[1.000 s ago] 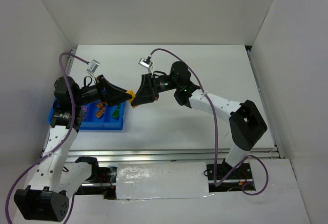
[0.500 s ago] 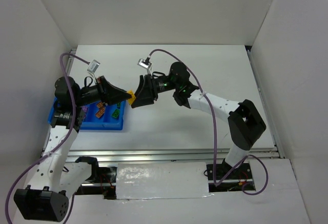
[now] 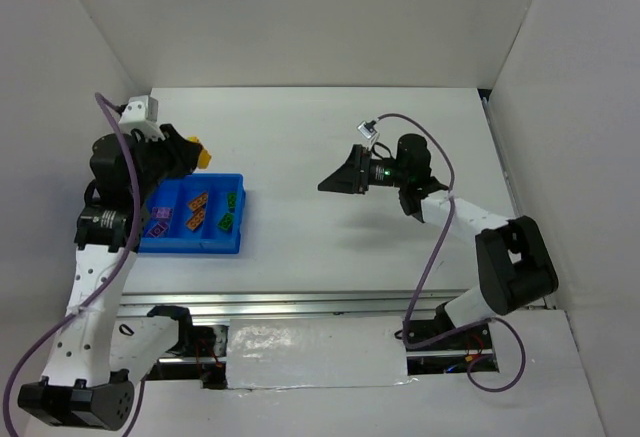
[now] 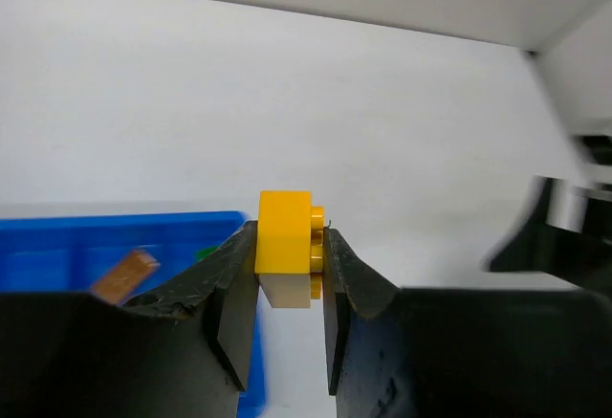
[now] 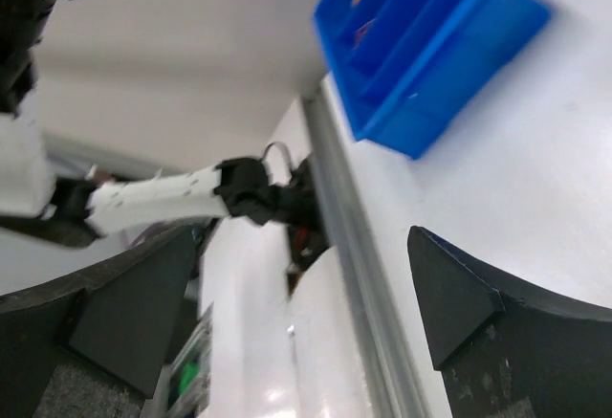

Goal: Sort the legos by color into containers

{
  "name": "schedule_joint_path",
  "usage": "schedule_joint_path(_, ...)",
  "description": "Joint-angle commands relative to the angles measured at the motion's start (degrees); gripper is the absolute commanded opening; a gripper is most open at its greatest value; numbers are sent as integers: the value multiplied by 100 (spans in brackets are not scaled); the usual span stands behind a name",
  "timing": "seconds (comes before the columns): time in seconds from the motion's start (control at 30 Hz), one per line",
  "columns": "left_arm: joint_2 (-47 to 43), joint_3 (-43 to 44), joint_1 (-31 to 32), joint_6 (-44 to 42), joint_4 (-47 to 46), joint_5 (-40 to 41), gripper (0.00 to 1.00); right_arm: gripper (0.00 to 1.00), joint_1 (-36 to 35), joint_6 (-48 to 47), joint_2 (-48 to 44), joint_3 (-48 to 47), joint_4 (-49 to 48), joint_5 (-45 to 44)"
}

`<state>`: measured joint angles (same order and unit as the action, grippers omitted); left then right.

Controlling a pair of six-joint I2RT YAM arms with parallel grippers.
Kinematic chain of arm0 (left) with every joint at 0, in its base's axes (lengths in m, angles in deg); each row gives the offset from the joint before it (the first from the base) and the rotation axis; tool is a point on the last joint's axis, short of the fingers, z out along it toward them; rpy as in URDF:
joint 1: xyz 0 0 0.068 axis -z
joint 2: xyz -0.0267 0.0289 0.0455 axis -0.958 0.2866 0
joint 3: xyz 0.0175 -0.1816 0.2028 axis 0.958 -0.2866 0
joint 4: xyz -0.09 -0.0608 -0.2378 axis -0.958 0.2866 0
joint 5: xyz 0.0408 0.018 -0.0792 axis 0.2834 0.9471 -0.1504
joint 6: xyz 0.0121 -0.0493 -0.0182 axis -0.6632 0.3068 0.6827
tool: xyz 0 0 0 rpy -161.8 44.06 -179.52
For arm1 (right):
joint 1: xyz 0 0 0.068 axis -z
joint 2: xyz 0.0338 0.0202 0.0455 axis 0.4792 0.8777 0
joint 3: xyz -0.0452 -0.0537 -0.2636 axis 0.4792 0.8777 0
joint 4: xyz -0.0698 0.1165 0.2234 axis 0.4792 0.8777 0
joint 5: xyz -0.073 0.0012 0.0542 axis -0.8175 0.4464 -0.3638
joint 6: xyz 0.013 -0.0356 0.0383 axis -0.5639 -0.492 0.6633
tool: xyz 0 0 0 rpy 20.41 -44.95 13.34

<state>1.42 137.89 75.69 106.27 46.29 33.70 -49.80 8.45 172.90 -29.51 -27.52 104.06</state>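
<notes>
We note a white surface [image 3: 330,147], matte, with soft shadows on it. A white back wall [image 3: 300,17] rises from its far edge. A left wall [image 3: 50,107] and a right wall [image 3: 570,137], also white, close the sides. A metal rail [image 3: 330,302] runs along the near edge. Just below it lies a glossy, wrinkled white sheet [image 3: 315,352].

A flat white surface [image 3: 330,157]. One shallow blue tray [image 3: 200,248], split into narrow side-by-side compartments, lies flat on it. The white surface stretches wide to the right of the tray, and also runs on behind the tray.
</notes>
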Motion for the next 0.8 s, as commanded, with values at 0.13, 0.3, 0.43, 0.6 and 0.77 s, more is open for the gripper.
schedule_joint_path(0.13,25,-1333,-59,-1593,-894,3248,0,100,-142,-1583,-718,-340,2055,-1271)
schedule_joint_path(0.3,-30,-2055,-620,-2358,-2030,4073,0,100,-133,-1653,-919,-331,2098,-1244)
schedule_joint_path(0.43,629,-2415,-1078,-2895,-2811,5170,0,100,-133,-1715,-1157,-331,2213,-1367)
schedule_joint_path(0.6,1367,-2891,-1280,-3379,-4224,5569,0,100,-142,-1767,-1500,-279,2344,-1499)
schedule_joint_path(0.77,2289,-2935,-1421,-3476,-4702,5253,2,100,-133,-1750,-1685,-305,2362,-1385)
